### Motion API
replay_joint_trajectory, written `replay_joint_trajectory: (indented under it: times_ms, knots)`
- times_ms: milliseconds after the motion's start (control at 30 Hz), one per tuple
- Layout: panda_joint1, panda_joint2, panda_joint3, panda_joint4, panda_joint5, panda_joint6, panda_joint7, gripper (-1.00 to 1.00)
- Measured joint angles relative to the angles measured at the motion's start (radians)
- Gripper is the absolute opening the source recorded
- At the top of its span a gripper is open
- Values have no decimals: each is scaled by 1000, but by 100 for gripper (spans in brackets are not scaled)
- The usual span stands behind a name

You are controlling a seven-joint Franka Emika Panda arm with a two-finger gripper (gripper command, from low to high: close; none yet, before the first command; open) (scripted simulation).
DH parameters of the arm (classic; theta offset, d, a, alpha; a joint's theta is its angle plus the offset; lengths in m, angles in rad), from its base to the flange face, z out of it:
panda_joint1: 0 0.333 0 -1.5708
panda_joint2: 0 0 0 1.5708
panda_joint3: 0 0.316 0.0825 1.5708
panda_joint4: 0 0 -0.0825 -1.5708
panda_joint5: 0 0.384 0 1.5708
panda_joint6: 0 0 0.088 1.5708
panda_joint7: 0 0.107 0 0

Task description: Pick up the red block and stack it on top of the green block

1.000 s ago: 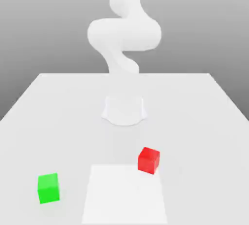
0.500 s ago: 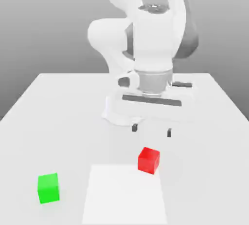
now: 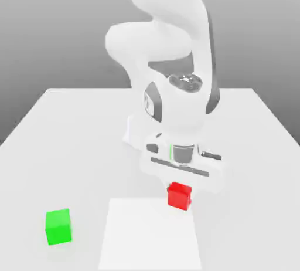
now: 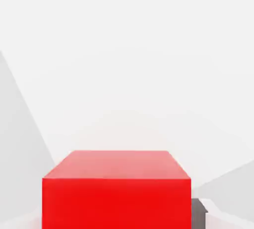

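Red block (image 3: 179,195) is seen on the white counter (image 3: 70,141), directly under the end effector (image 3: 179,186), at the far edge of a brighter white square patch (image 3: 149,237) marked on the counter. End effector is lowered onto the block and is closed narrow on it; the fingers are hidden behind the hand body and the block in the exterior view. In the hand view the red block (image 4: 116,191) is seen close up, cut off at the picture's edge, with one dark finger (image 4: 199,212) touching its side; the opposite finger cannot be made out. Green block (image 3: 58,226) is sat well apart on the counter, toward the exterior view's left, untouched.
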Motion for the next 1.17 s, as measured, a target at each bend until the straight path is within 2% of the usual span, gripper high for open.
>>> replay_joint_trajectory:
  times_ms: [167,300,567,867,1033,1067,1167]
  knots:
    - [10,-171,37,-25,156,-145,-111,-100]
    - [4,-261,4,-15,176,-246,-170,-100]
    - [-151,-189,-159,152,146,-344,-456,-100]
    - [-358,-97,-279,348,161,-447,-824,-100]
    - [-387,57,-249,376,231,-324,-911,-100]
    - [-394,85,-239,378,243,-298,-921,100]
    - [-394,85,-239,378,243,-298,-921,100]
